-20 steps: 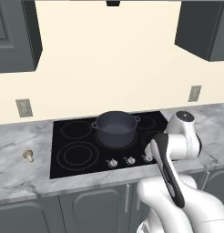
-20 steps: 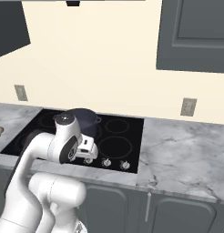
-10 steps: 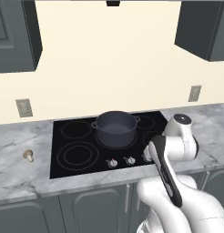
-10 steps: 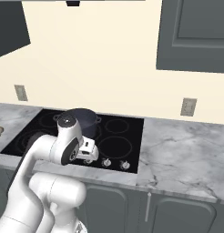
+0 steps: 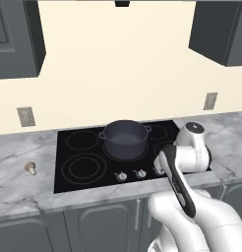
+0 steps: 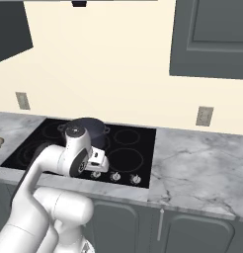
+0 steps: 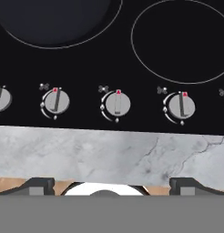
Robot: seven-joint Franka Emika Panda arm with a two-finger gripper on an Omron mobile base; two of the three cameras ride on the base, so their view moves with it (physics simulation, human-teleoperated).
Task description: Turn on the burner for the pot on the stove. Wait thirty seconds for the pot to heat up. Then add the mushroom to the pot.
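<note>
The first step is in hand: the burner is not yet switched on, since no red glow shows around the pot (image 5: 124, 138), which stands at the back middle of the stove (image 5: 83, 172). The pincer (image 7: 112, 184) hangs open above the counter's (image 7: 109, 152) front edge, and its tips stand wide apart with nothing between them, short of the knobs. The next move probably calls for lowering onto the correct knob, closing, and twisting. The mushroom (image 5: 30, 168) lies on the counter, left of the stove.
</note>
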